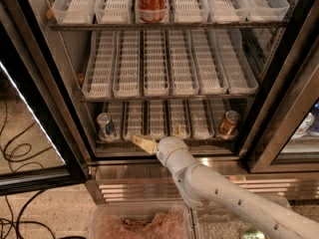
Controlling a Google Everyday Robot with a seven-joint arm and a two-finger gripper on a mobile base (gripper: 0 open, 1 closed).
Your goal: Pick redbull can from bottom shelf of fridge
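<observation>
Blue and silver, the slim metal redbull can [105, 127] stands upright at the left end of the fridge's [130, 174] bottom shelf [194, 119], its label unreadable. Just right of it, the gripper [157, 135] hovers spread open, empty. Above, a red cola can [151, 1] shows white script.

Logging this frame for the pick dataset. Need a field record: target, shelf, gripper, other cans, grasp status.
target: redbull can, standing at the left end of the bottom shelf
fridge: door open, white slotted trays on every shelf
gripper: open, at the bottom shelf's front edge near the middle lanes, right of the redbull can, not touching it
other cans: copper-gold can at the right end of the same shelf; red cola can on the top shelf in view
grasp: not yet made
</observation>
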